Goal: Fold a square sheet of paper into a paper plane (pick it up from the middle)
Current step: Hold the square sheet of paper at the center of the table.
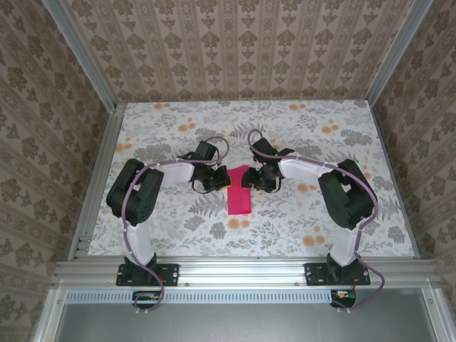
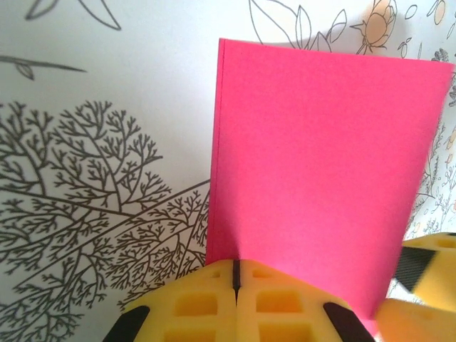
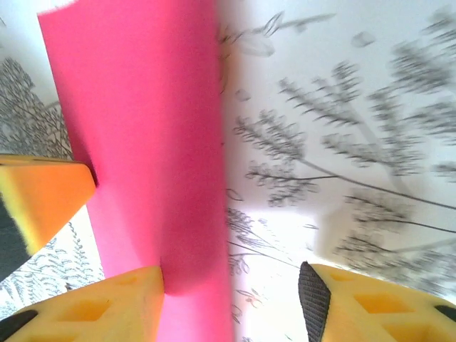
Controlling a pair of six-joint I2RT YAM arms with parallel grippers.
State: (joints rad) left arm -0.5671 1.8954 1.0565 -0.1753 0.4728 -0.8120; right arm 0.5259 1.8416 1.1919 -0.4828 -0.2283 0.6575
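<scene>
- Cloth (image 1: 285,221) printed with grey foliage and orange flowers is covering the table from near edge to far edge, giving thin paper a flat bed to be creased against.
- Both arms, the left arm (image 1: 135,199) and the right arm (image 1: 342,192), are reaching inward from the near corners and meeting at the table's middle, so that each is working one side of the sheet.
- Lying at the middle of the table, well apart from every edge, is the square sheet of paper (image 1: 240,192). It is showing as a narrow magenta-pink rectangle, long sides running near to far. A double layer is showing along one long side (image 2: 320,164), so the sheet is judged to be folded in half, an early step with no dart shape yet.
- At the middle of the sheet's left long side, the left gripper (image 2: 235,274) is holding its jaws together, tips sitting on the paper. This is judged to be a hold-down against sliding. Whether a layer is pinched cannot be told.
- Opposite it, the right gripper (image 3: 231,278) is standing with its jaws apart and clamping nothing. One finger is touching the pink sheet (image 3: 142,142) and the other is hanging over bare cloth, judged to be free for the next crease.
</scene>
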